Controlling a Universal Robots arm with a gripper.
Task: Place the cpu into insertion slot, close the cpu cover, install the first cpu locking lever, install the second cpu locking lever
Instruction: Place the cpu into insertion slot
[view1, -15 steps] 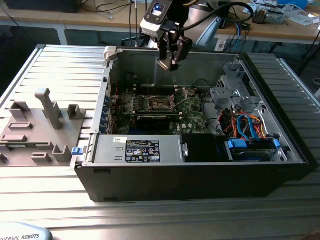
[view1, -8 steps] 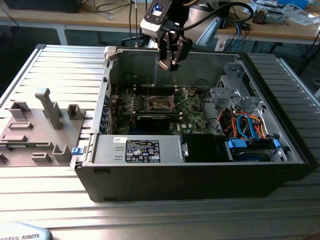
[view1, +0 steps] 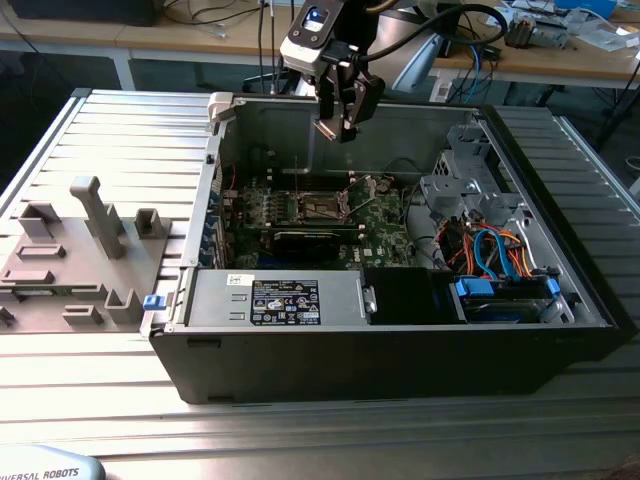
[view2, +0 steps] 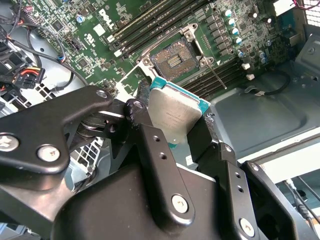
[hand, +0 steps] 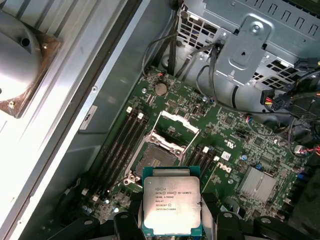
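here, cpu (view2: 172, 112) gripped in fingers (view2: 155, 150), partly hidden, insertion slot (view2: 172, 60) seemingly bare beneath

cpu (hand: 171, 203): lines of small dark print on metal top, plus a round mark.
motherboard (hand: 230, 150): white logo lettering near socket, in both wrist views; tiny white part codes, too small to read.
power supply sticker (view1: 285, 301): dark, with white and blue print, too small to read.
white label (view1: 236, 281): dark print, unreadable.
arm base (view1: 45, 470): dark capital lettering, cut by edge.
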